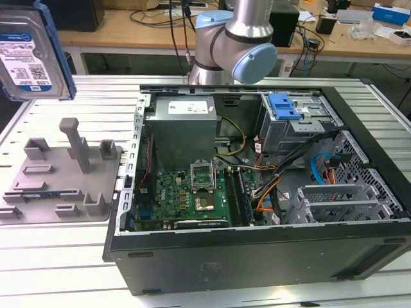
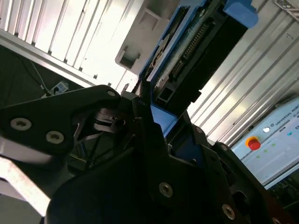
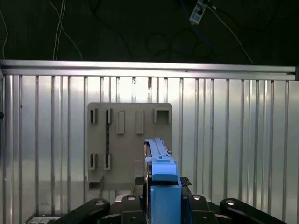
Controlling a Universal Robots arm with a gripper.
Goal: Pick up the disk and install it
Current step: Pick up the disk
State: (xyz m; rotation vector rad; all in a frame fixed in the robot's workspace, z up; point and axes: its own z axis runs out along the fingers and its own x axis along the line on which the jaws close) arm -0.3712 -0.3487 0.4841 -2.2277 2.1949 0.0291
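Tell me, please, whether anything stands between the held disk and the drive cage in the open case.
Nothing visible does. The gripper holds the disk above the grey fixture tray, the computer case lies open on top, and the drive cage by the blue latch looks reachable from above.

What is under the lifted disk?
The grey fixture tray lies below, on the slatted table, apart from the disk. The disk covers a part of the tray.

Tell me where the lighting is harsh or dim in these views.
Second wrist view: the table slats glare to white while the gripper holding the disk sits in shadow. First wrist view: table evenly lit, black beyond its edge. Exterior view: even light, computer case interior shaded.
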